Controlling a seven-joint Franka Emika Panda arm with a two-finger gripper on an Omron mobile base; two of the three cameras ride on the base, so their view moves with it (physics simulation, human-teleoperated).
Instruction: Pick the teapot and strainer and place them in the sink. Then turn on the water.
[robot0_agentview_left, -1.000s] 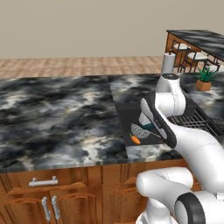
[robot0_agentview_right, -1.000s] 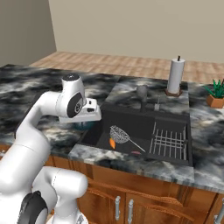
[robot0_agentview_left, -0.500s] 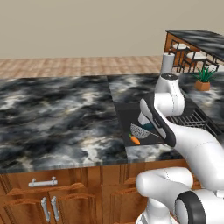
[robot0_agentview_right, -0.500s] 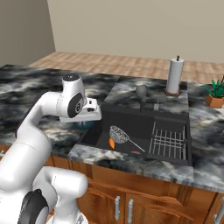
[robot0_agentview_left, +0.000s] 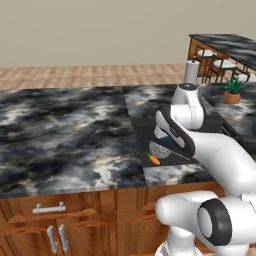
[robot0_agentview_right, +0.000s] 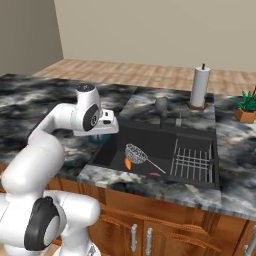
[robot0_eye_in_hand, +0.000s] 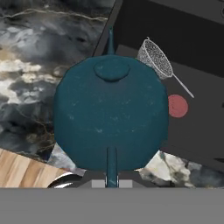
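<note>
Right now I am carrying the teapot, a squat teal-blue pot, in the end effector. In the hand view the pot is sitting directly in front of the camera, round lid knob facing me, so the end effector is clamped on it, with its fingertips showing at the bottom edge, either side of the pot's handle. In the right base view only a sliver of teal is peeking out under the white wrist, which is hanging above the left rim of the sink, where the marbled bench meets the black basin.

The strainer is already lying inside the sink, its mesh bowl toward the left half and its thin handle pointing toward the grey wire rack. An orange scrap is lying just beside the mesh bowl, and a reddish disc is lying on the basin floor.

To do this step well, I judge that I should be moving the pot further over the basin, clear of the rim, before lowering. I am aiming for bare black floor near the left wall, beside the strainer and not on its bowl or handle. I am opening only once the pot is low, so it does not tip. The faucet stands at the back rim for the last step.
</note>
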